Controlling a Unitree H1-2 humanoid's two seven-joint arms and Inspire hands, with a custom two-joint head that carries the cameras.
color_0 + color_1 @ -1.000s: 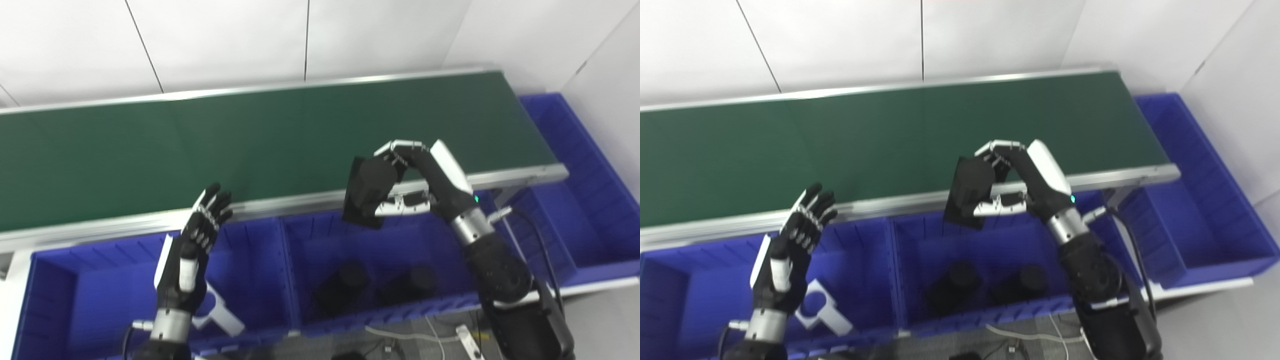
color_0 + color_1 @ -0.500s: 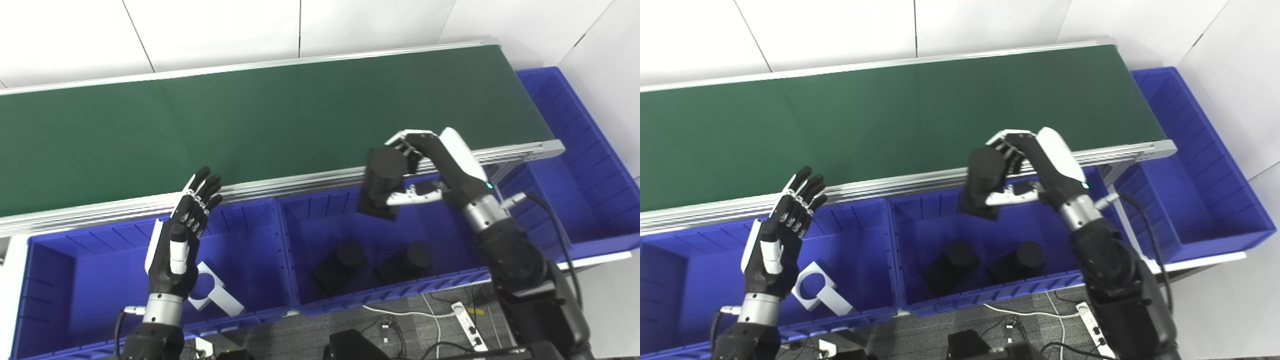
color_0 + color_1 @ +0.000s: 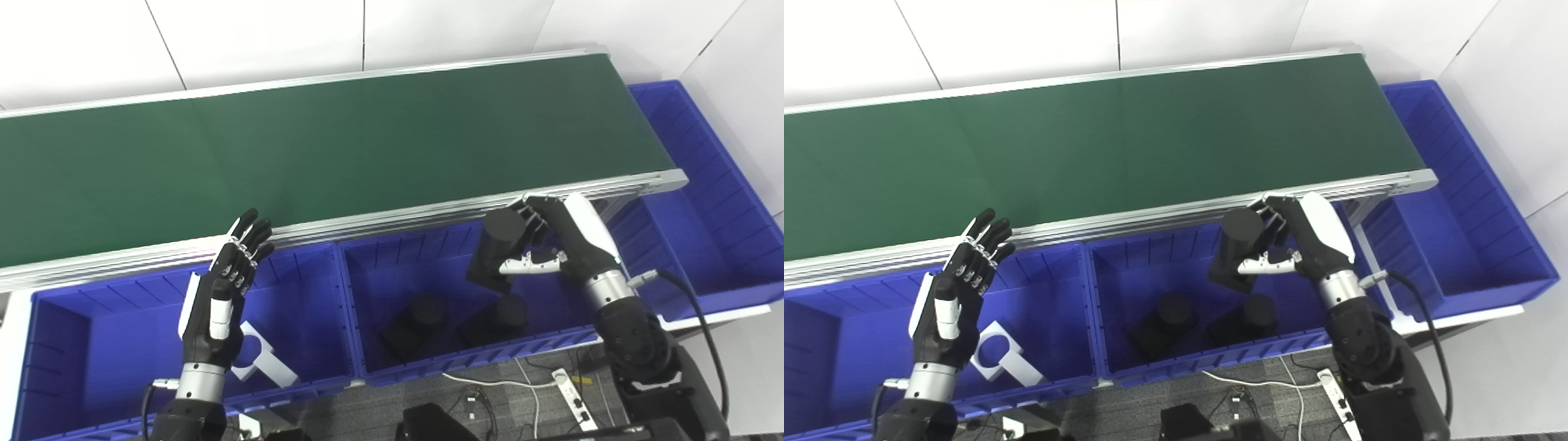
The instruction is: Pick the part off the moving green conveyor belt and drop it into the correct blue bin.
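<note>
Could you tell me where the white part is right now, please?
The white part lies on the floor of the left blue bin, toward its front, just right of the left hand.

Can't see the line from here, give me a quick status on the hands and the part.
Right hand shut on black part, above middle bin. Left hand open, idle. Two black parts already below; drop path clear.

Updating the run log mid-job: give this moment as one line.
right hand: shut on black part | over middle bin | left hand: open | belt: bare
</note>
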